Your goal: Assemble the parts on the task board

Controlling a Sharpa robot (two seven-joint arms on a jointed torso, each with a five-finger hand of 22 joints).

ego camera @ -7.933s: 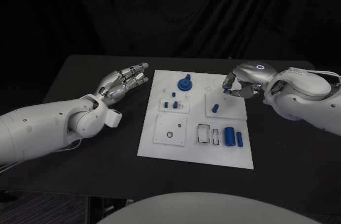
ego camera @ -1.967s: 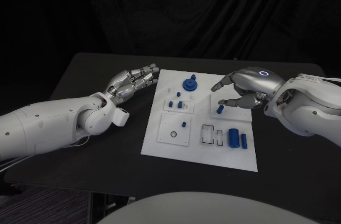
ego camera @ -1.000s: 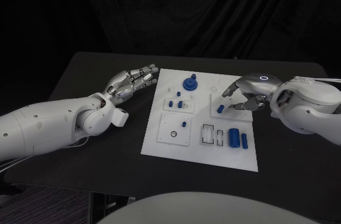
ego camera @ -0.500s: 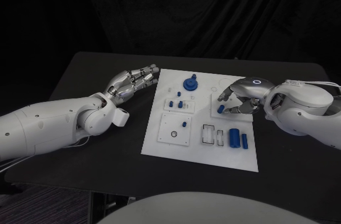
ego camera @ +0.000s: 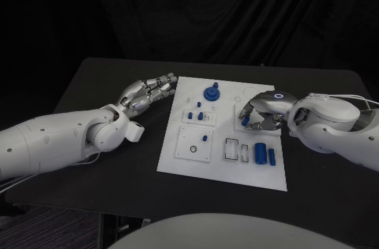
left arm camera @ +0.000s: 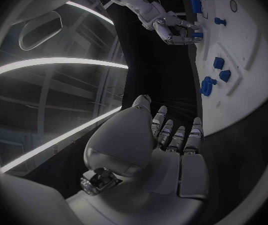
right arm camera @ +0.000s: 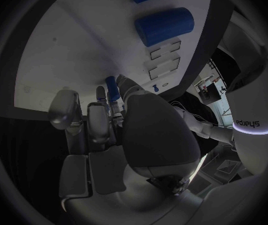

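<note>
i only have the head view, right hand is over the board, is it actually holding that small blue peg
Observer: The right wrist view shows the small blue peg between the fingertips of the right hand; it is not pinched yet.
Operator: is the peg upright
Observer: The left wrist view shows its blue end sticking out sideways from the right hand's fingers, just above the task board.
Operator: left hand touching the board
Observer: In the left wrist view the left hand has its fingers stretched out at the board's edge, holding nothing; contact I cannot tell.
</note>
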